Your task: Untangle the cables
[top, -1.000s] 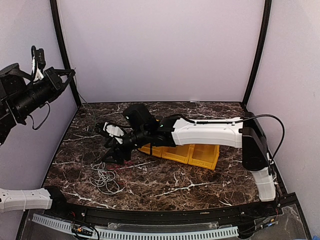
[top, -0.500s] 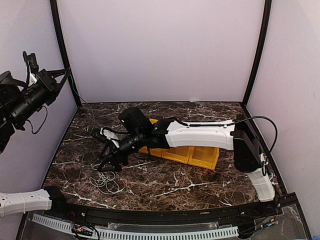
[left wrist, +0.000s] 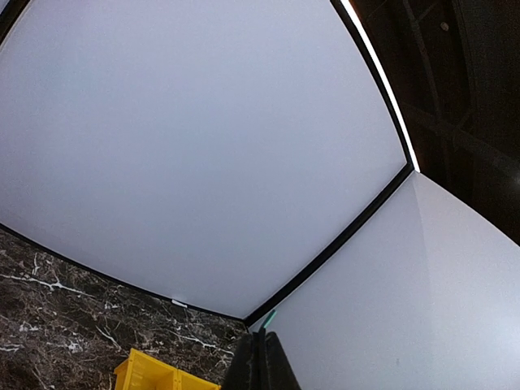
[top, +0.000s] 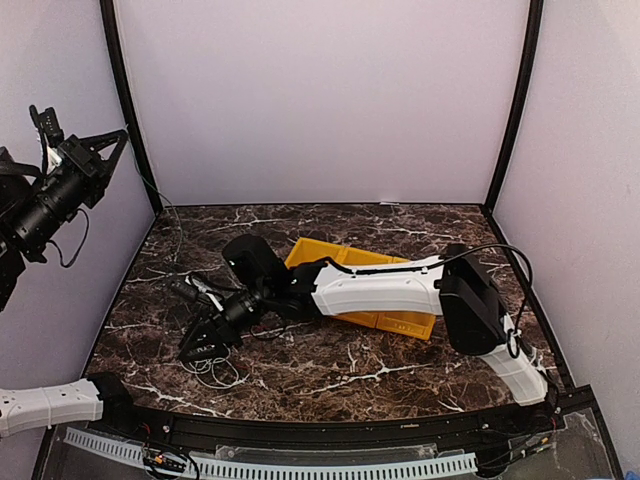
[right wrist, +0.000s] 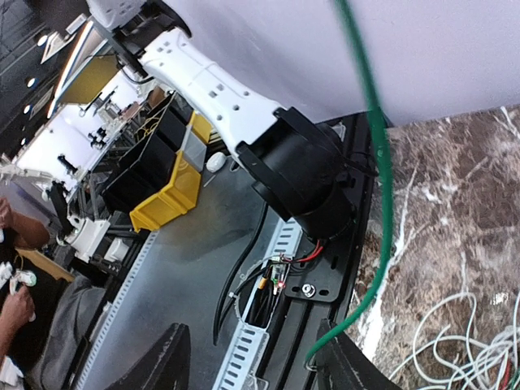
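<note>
A thin green cable [top: 160, 200] runs from my raised left gripper [top: 118, 137] at the upper left down to the table. In the left wrist view the left gripper [left wrist: 262, 357] is shut on it, with a green end [left wrist: 270, 318] poking out above the fingertips. My right gripper [top: 200, 340] reaches low over the front left of the table, just above a loose white cable bundle [top: 215, 368]. In the right wrist view the right gripper [right wrist: 253, 345] stands open; the green cable [right wrist: 378, 162] brushes its right finger [right wrist: 349, 366]. White loops [right wrist: 471, 349] and a trace of red cable [right wrist: 508, 375] lie beside it. A black cable shows along the right arm.
A yellow divided bin [top: 400, 322] sits mid-table behind the right arm, also seen as a yellow bin [left wrist: 154, 375] in the left wrist view. The left arm's base [right wrist: 309, 179] and the slotted cable duct [top: 300, 465] line the near edge.
The right arm has swung left and down toward the table's front left, over the cable pile. The left gripper has moved further up and left with the green cable.
</note>
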Robot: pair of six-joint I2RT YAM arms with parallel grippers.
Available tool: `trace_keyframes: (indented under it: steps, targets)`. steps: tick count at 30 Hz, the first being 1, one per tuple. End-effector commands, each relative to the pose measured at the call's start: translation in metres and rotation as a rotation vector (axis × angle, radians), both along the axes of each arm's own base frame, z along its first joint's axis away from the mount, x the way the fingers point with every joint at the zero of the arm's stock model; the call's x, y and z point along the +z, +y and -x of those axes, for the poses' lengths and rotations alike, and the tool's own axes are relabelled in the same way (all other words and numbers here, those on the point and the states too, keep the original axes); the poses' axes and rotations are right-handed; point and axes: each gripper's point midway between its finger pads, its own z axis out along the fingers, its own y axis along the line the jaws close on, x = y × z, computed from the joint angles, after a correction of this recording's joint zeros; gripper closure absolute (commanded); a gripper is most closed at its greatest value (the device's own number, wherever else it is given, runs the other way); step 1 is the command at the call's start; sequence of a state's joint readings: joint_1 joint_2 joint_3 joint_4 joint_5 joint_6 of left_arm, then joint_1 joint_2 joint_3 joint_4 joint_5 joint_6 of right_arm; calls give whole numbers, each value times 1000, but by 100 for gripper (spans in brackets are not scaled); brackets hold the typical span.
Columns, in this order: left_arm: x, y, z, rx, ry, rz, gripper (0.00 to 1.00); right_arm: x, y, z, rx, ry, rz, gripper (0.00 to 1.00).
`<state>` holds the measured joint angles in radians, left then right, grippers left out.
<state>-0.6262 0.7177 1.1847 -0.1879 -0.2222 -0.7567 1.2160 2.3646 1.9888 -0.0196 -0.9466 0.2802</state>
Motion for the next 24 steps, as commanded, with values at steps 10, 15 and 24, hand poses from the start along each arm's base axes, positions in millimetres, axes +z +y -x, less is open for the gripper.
trace_keyframes:
  steps: [10, 15, 24]
  targets:
    - [-15, 19, -4, 124, -11, -92, 97, 18, -15, -24, -99, -75, -21, 100]
    - [-108, 20, -29, 209, 211, -351, 41, 23, -54, -72, -202, -157, 16, 100]
    - [-212, -25, -1, -118, 318, -332, 39, 38, -77, -109, -274, -308, 67, 100]
